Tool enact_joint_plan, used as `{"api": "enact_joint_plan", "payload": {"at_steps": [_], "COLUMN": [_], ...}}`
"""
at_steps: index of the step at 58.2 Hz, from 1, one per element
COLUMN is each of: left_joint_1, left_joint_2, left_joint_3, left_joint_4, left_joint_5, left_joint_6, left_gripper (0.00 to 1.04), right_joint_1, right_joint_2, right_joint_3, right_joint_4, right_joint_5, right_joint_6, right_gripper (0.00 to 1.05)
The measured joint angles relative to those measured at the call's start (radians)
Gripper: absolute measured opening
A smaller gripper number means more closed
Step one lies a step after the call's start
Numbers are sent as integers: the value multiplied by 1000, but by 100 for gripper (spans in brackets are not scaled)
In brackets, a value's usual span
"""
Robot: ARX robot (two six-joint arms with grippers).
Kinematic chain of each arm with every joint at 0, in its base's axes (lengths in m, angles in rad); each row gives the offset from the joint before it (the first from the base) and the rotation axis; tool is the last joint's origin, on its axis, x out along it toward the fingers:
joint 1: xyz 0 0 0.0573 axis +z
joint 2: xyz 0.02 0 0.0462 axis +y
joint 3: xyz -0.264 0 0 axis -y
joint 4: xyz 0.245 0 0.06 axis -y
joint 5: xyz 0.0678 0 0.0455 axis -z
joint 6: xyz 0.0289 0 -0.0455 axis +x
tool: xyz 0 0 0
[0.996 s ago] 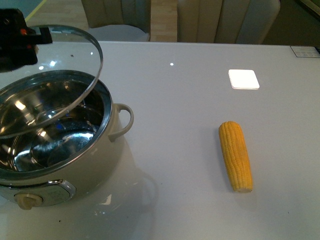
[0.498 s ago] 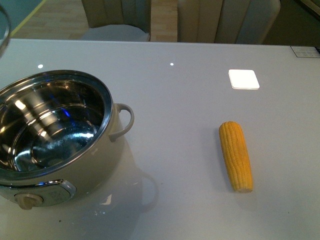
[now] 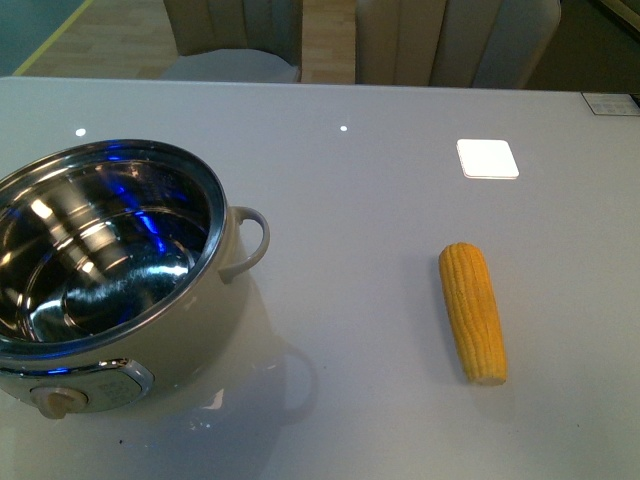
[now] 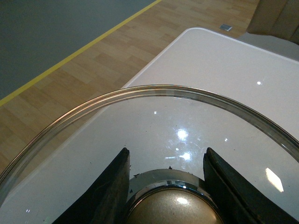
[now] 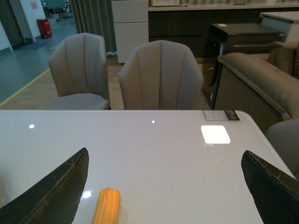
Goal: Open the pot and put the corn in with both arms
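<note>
The cream-white pot (image 3: 215,300) stands uncovered at the left of the front view, its shiny steel inside empty. Its glass lid (image 4: 154,89) shows only in the left wrist view, where my left gripper (image 4: 167,161) is shut on the lid's round brass knob (image 4: 174,207), above a table corner and wood floor. The yellow corn (image 3: 472,310) lies on the table at the right, tapered end nearer the camera. In the right wrist view my right gripper (image 5: 166,179) hangs open and high, with the corn (image 5: 106,206) below, close to one finger. Neither arm appears in the front view.
A bright square light reflection (image 3: 487,158) lies on the glossy grey table (image 3: 360,200) behind the corn. Beige chairs (image 5: 160,77) stand along the table's far edge. The pot's loop handle (image 3: 250,243) points toward the corn, and its beige knob (image 3: 53,401) faces front.
The left gripper has carried the glass lid off to the left, out of the front view, leaving the pot uncovered. The corn has not moved.
</note>
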Motion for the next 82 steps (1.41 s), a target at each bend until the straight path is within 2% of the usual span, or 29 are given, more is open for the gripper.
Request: {"api": "enact_joint_plan", "payload": {"at_steps": [21,42,64,82], "left_joint_1": [39,73,92,82], "left_joint_2": [204,293,518,602], "left_joint_3": [73,180,290,352], "left_joint_4": [130,107,175,237], "left_joint_5": [32,62,98,105], "left_joint_6": [-22,-5,50,85], "left_gripper": [41,41,41,41], "right_joint_1": [0,0,0,0], "right_joint_2": [0,0,0,0], "right_joint_3": [0,0,0,0], "right_joint_4": [0,0,0,0], "right_joint_5": [0,0,0,0], "right_joint_6": [0,0,0,0], "right_gripper": [96,96,96,96]}}
